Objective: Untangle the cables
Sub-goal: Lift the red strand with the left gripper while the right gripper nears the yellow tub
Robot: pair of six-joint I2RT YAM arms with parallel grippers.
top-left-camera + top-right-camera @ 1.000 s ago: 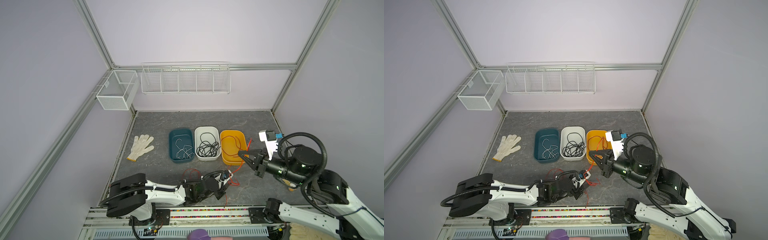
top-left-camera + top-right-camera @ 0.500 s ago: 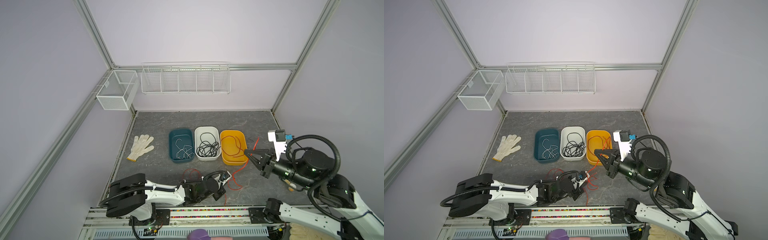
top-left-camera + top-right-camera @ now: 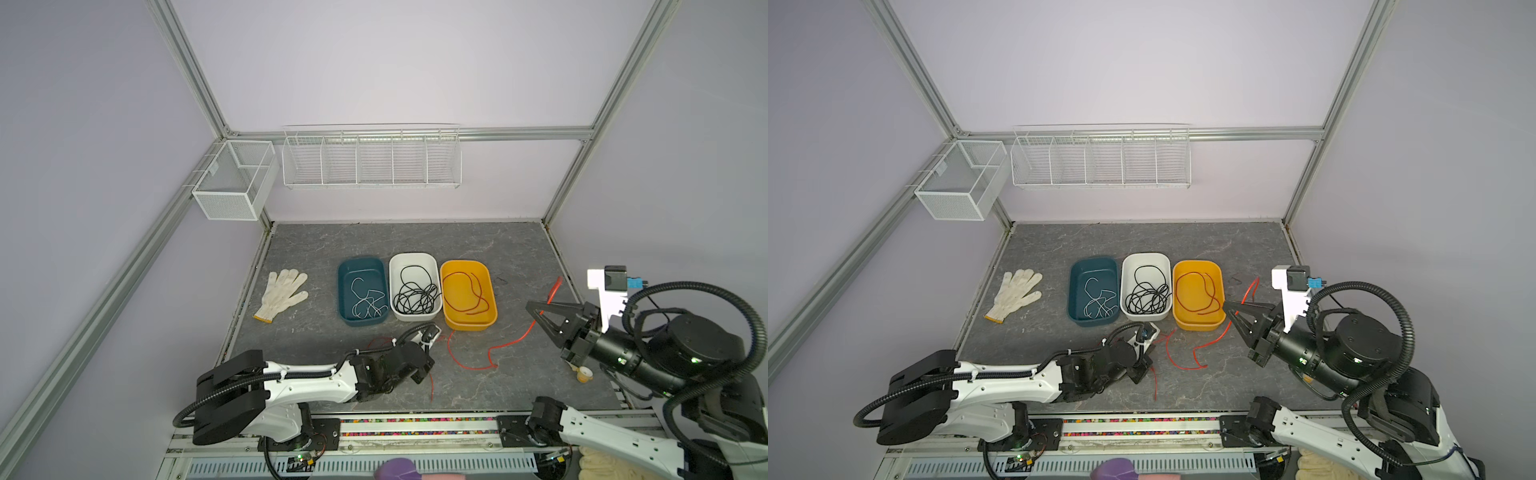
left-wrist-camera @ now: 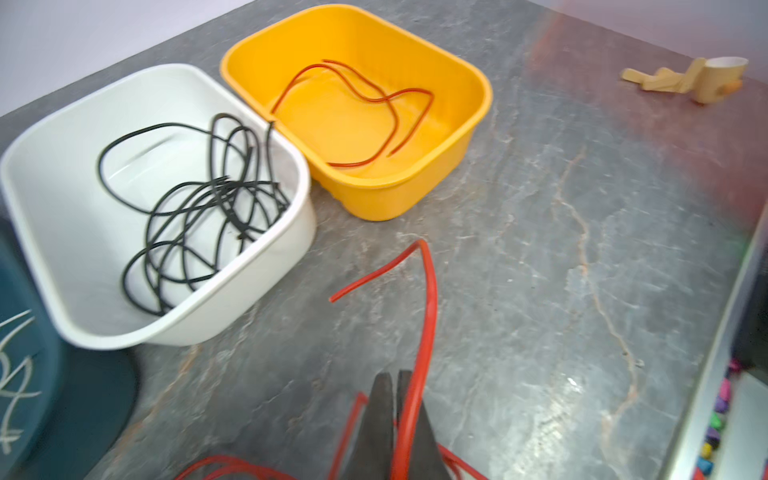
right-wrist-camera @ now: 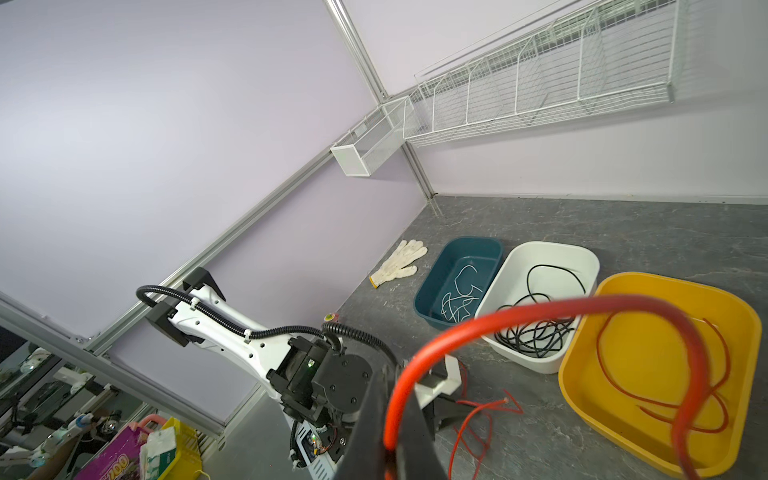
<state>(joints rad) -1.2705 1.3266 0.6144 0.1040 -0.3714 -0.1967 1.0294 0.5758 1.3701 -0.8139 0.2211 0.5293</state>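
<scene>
A: Top views, containers?
B: Centre of frame, one row. Teal tub holds a white cable; white tub holds black cables; yellow tub holds a red wire. Right gripper, right of centre, jaws closed on a red cable trailing to the table. Glove at left.
A: Left wrist?
B: Left gripper, jaws closed on a red strand; wooden piece beyond.
A: Right wrist?
B: Red cable arcs across the lens, masking part of the yellow tub. Purple pack, lettering only partly legible
</scene>
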